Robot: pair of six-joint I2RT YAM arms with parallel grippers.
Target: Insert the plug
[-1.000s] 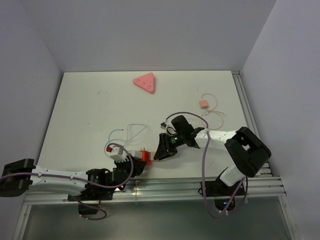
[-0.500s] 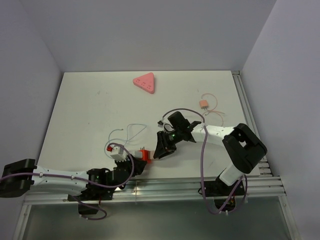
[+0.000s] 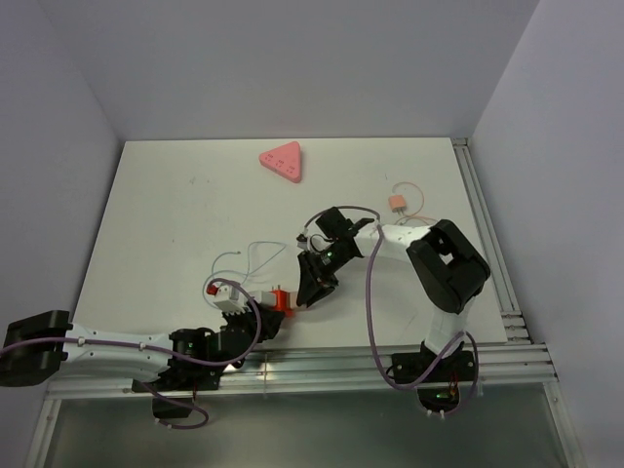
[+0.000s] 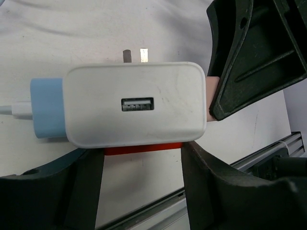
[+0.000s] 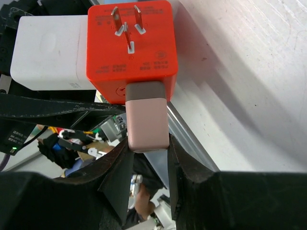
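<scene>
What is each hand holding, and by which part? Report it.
Right hand: the pink plug, by its rear end. Left hand: the red adapter, by its sides.

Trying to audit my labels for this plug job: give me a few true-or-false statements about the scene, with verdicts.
1. The white charger has an empty USB port. True.
2. The right claw grips the white charger. False: its fingers flank the pink plug at the red adapter.
3. The pink triangle lies near the far edge of the table. True.
4. The red adapter shows two prongs. False: three.
</scene>
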